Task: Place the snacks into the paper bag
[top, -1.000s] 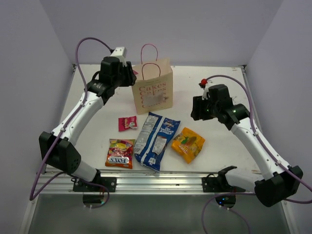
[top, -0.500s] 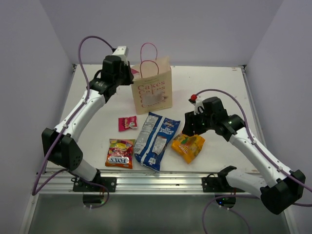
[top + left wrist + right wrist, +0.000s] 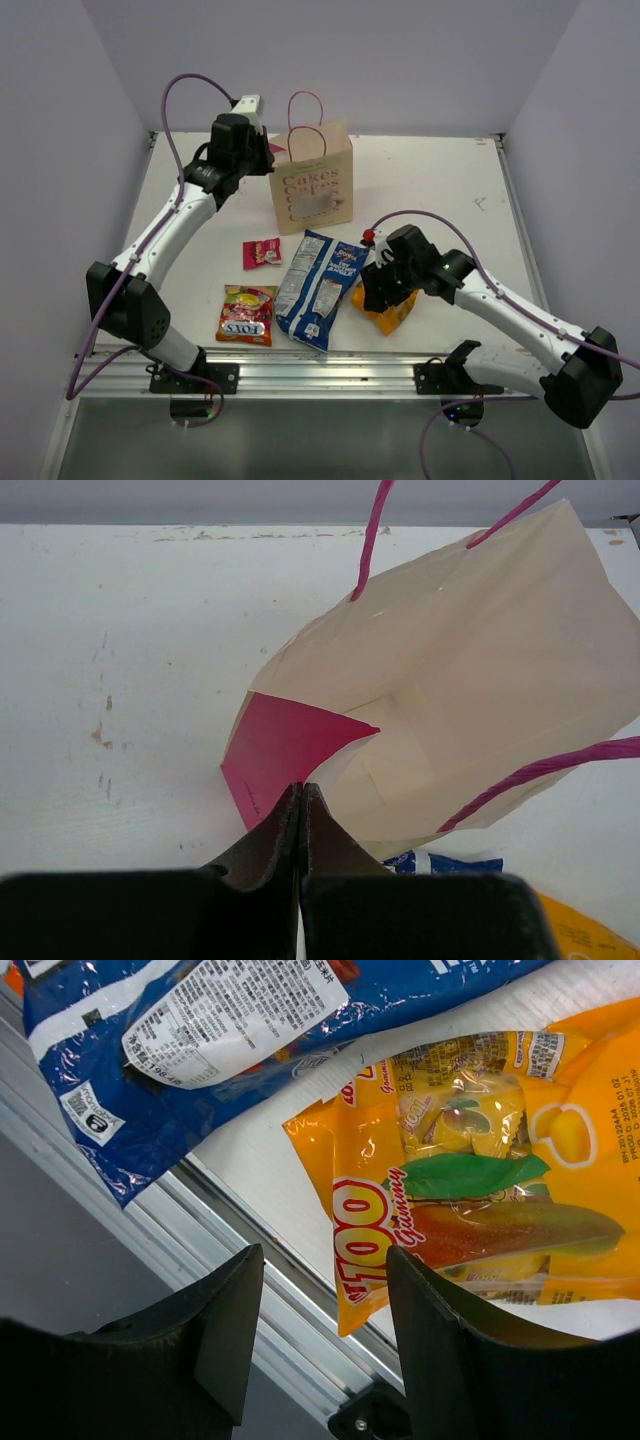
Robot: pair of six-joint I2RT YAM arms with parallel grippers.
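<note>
— Four to pack, none packed. Pictured flat on the surface: long blue-white bag, orange-yellow packet, FOX'S packet, pink-red sachet. Pictured upright at the back: paper bag, mouth open, apparently empty inside.

— And the step in hand?

— Looks like the first pick. Hovering just above the orange-yellow packet, near the front edge: right gripper, jaws about half apart, nothing between them. Up at the bag's pink side: left gripper, pinched fully closed right at the rim.

— Holding the paper?

— Cannot tell. Closed exactly at the pink fold, possibly nipping it to steady the mouth.

— Calls for what next?

— Probably dropping straight down, straddling the packet's near end, closing on slippery foil without skating off it. Then lifting clear and carrying across to the open mouth.

— Anything to watch?

— Lying just beside the packet, to its left: the long blue-white bag, easy to snag or drag along. Looping over the opening: thin cord handles, worth threading between when lowering the packet in.
</note>
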